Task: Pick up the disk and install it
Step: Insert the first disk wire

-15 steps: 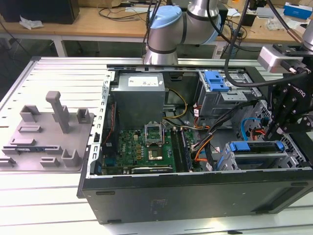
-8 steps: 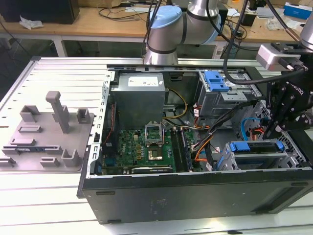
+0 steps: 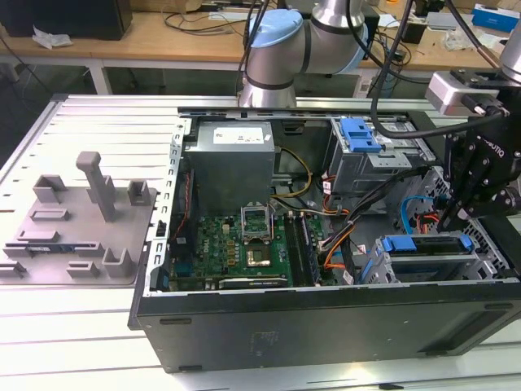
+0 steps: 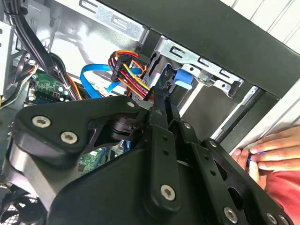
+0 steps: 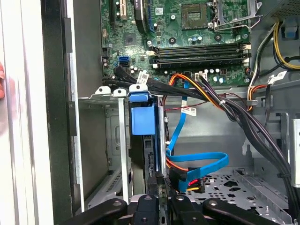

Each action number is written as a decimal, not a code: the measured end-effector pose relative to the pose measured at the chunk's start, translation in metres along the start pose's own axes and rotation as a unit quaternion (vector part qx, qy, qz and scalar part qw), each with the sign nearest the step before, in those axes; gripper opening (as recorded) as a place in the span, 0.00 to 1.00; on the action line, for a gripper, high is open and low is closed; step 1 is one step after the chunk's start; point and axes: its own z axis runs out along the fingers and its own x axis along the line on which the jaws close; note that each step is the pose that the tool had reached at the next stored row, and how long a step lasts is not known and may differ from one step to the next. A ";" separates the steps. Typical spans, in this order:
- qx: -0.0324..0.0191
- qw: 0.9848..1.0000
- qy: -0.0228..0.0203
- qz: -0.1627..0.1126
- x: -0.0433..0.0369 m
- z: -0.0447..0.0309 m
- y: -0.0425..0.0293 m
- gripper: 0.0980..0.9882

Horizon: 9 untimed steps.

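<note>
The disk (image 5: pixel 141 119), a flat slab in a smooth blue plastic frame, stands edge-on in the punched sheet-metal cage (image 5: pixel 112 140), the gripper (image 5: pixel 157 183) at its exposed edge with jaws closed on it; we judge that a skewed push could jam it or snag the limp blue cable (image 5: pixel 197 164).

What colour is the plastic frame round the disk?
Blue: the disk's frame shows best in the first wrist view.

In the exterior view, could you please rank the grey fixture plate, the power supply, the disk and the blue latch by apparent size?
Largest to smallest:
1. grey fixture plate
2. power supply
3. disk, partly hidden in its bay
4. blue latch
</note>
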 end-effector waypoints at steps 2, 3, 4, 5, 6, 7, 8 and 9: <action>0.000 1.000 0.000 0.000 0.0000 0.0000 0.0000 0.08; 0.000 1.000 0.000 0.000 0.0000 0.0000 0.0000 0.08; 0.000 1.000 0.000 0.000 0.0002 0.0000 -0.0001 0.08; 0.000 1.000 0.000 0.002 0.0002 0.0001 0.0000 0.08; 0.000 1.000 0.000 0.005 0.0003 0.0000 0.0000 0.08; -0.001 1.000 0.000 0.007 0.0002 0.0000 -0.0001 0.08; -0.001 1.000 0.001 0.009 0.0001 -0.0001 0.0000 0.08; -0.001 1.000 0.001 0.011 0.0000 -0.0001 0.0000 0.08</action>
